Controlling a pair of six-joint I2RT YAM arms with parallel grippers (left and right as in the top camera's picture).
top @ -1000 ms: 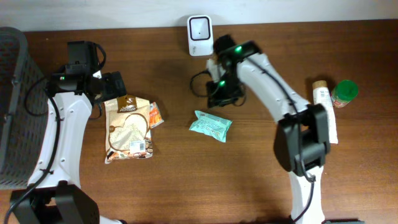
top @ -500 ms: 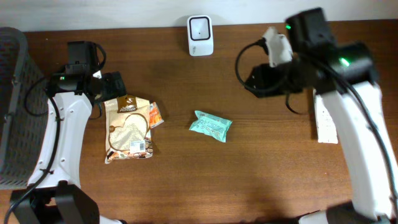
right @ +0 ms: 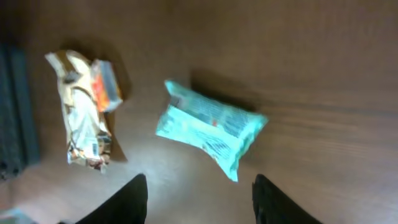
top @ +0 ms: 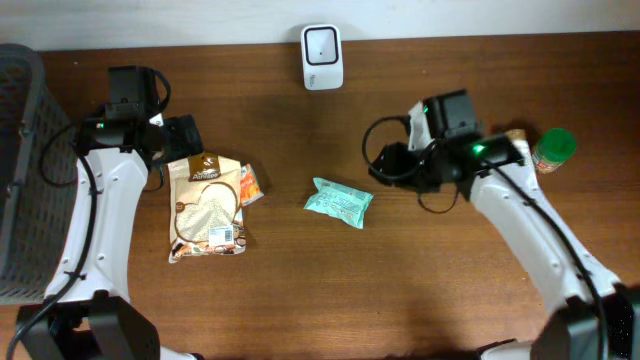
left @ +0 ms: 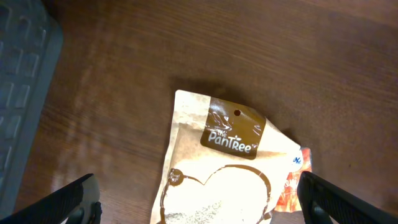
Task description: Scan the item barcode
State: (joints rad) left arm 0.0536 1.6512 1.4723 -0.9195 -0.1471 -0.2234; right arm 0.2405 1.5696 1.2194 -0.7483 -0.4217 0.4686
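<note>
The right wrist view is smeared throughout, so the print on the teal packet is unreadable, and the right fingers are cut off by the bottom edge. In the left wrist view the brown pouch runs off the bottom edge, and the left fingers show only in the lower corners. Overhead, the basket is cropped at the left edge, and the pouch's white label is too small to read.
</note>
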